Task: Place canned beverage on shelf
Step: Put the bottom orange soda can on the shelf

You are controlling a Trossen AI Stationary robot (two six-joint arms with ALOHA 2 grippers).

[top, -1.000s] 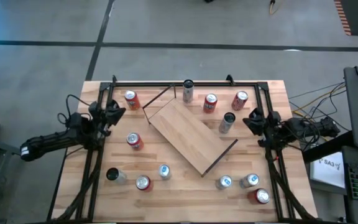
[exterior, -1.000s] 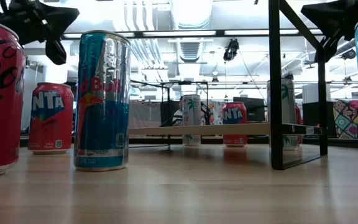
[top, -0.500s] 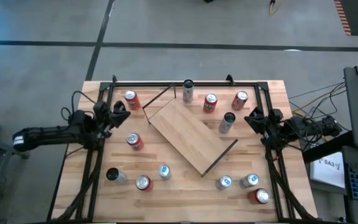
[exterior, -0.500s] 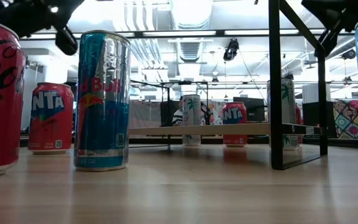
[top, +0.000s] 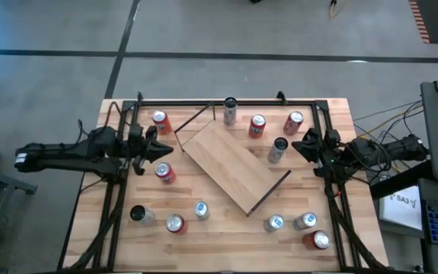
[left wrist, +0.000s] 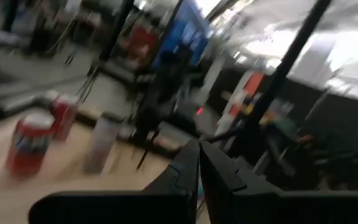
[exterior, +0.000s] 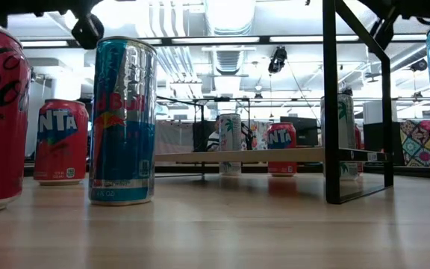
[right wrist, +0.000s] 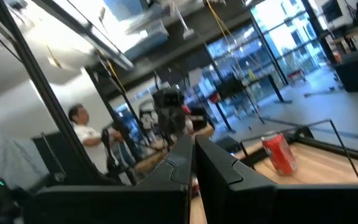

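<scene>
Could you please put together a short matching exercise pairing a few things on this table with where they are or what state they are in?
Things:
1. shelf
2. left gripper
3. right gripper
4. dark can

Descriptions:
A. shut, on the table's right side, beside a grey can
B. lying bare, at an angle, mid-table
C. standing at the table's far edge, in the middle
D. shut, above a red can on the table's left side

Pairs: 1-B, 2-D, 3-A, 4-C
</scene>
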